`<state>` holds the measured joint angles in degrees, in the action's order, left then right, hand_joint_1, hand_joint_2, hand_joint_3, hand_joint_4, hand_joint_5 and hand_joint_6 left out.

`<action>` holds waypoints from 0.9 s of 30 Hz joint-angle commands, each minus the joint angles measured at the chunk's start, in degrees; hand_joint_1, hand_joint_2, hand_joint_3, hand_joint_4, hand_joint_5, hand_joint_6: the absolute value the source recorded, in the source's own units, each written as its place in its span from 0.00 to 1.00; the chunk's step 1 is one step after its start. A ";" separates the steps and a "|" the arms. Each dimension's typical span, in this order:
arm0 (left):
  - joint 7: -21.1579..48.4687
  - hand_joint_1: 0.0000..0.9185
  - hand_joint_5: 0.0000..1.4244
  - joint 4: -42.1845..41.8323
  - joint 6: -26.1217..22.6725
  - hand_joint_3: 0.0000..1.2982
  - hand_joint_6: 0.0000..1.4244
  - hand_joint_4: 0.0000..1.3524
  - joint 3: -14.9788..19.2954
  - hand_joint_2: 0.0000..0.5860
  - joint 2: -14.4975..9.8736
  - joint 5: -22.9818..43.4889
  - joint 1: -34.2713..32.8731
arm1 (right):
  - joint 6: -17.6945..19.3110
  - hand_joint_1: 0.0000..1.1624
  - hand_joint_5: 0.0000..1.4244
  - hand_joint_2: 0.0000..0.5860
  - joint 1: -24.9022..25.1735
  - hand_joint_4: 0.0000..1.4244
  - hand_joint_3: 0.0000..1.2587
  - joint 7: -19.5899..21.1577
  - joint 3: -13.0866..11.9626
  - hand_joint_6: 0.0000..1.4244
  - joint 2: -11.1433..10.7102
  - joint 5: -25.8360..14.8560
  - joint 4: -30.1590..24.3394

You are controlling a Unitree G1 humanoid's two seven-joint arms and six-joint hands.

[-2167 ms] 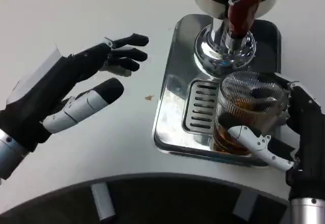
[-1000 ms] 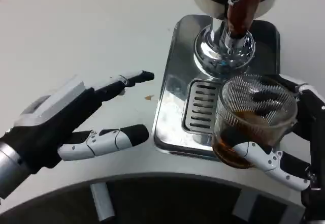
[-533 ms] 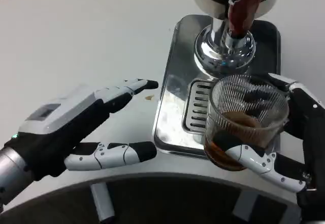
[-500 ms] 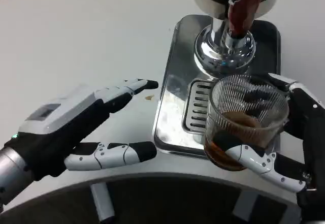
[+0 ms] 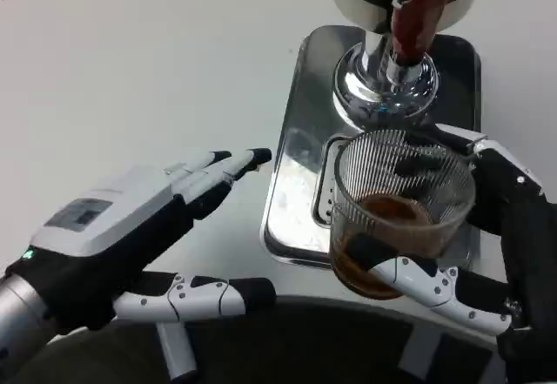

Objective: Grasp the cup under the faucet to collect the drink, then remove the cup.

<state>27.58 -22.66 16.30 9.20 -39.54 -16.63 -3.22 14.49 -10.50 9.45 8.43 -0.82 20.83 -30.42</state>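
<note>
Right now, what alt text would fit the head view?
The right robot hand holds a ribbed glass cup of brown drink above a silver drip tray, near the dispenser faucet. The left robot hand hovers open beside the tray.

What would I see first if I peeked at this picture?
First, the ribbed glass cup with brown drink in the bottom, held up by the right hand at the lower right, over the front edge of the shiny metal tray. Behind it stands the dispenser with its red faucet handle. At the lower left, the left hand is spread open, holding nothing.
</note>
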 commanded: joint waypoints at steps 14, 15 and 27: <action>-0.27 0.00 0.00 -6.59 -0.36 0.00 0.00 0.00 5.89 0.16 -0.25 -1.55 9.84 | 3.11 0.73 0.87 0.30 -0.23 0.75 0.72 -4.06 2.96 0.79 -0.91 -1.84 -3.66; -0.22 0.00 0.00 -6.76 -0.40 0.00 0.00 0.00 6.09 0.16 -0.24 -1.50 10.09 | 3.11 0.73 0.87 0.30 -0.34 0.75 0.72 -4.15 3.06 0.79 -1.01 -1.88 -3.81; 0.05 0.00 0.00 -7.85 -0.91 0.00 0.00 0.00 7.53 0.16 -0.25 -0.64 12.15 | 2.96 0.73 0.87 0.30 -1.61 0.75 0.74 -4.88 3.86 0.80 -1.44 -2.28 -5.29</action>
<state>27.33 -29.86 15.76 16.22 -39.54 -17.96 7.55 14.52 -11.54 4.58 11.59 -2.58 19.68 -33.81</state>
